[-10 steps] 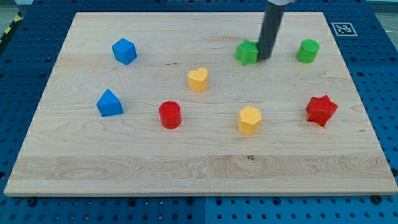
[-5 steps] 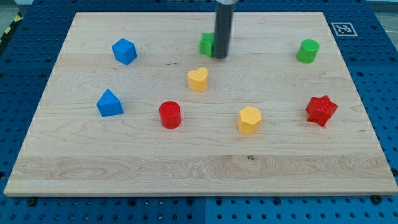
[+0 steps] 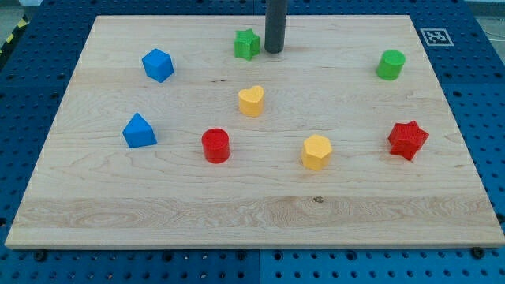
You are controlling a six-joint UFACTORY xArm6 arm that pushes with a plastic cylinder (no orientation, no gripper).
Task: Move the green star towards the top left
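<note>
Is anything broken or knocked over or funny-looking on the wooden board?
Nothing stands out. All the blocks sit flat and apart on the wooden board, none cracked or tipped. My tip is just to the view's right of the green star, near the top edge.

Bright, even light, seemingly from overhead; no single hard source evident. Wooden board (image 3: 252,213) evenly lit, grain sharp across its whole surface, no glare patches. Shadows short and soft: faint dark edge under the red cylinder (image 3: 215,146) and yellow block (image 3: 316,151), hugging their bases. Dark rod nearly black, little detail on it; my tip (image 3: 274,51) crisp, no motion blur. Focus holds to the corners. Board edges straight, no visible bending.
</note>
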